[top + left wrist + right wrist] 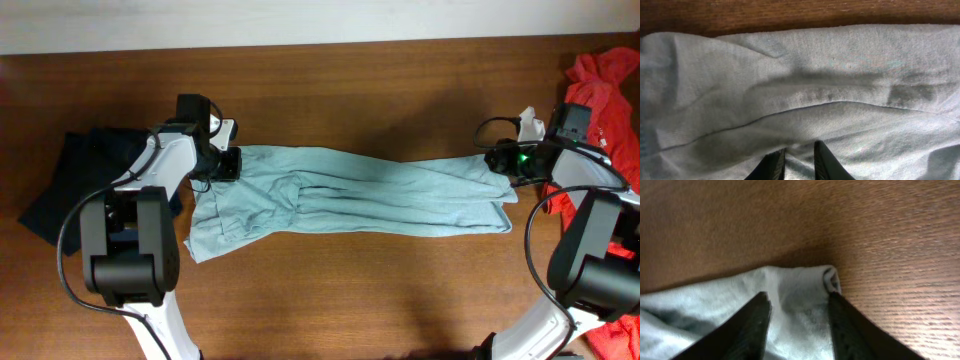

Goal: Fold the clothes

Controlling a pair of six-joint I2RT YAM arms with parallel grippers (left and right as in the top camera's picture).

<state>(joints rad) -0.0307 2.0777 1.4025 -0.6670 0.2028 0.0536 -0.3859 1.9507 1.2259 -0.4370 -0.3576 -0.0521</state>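
Note:
The pale grey-blue T-shirt (350,195) lies stretched left to right across the middle of the wooden table, with long creases. My left gripper (228,163) is at its upper left end. In the left wrist view the fingers (799,152) are close together over the T-shirt (805,75), with a small gap between them. My right gripper (500,160) is at the shirt's upper right corner. In the right wrist view its fingers (797,305) stand apart, one on each side of the shirt's corner (800,282), which lies flat on the wood.
A dark navy garment (60,190) lies at the left edge, partly under the left arm. A red-orange garment (610,90) is heaped at the right edge behind the right arm. Bare wood (350,90) shows beyond the shirt, and more (350,290) in front of it.

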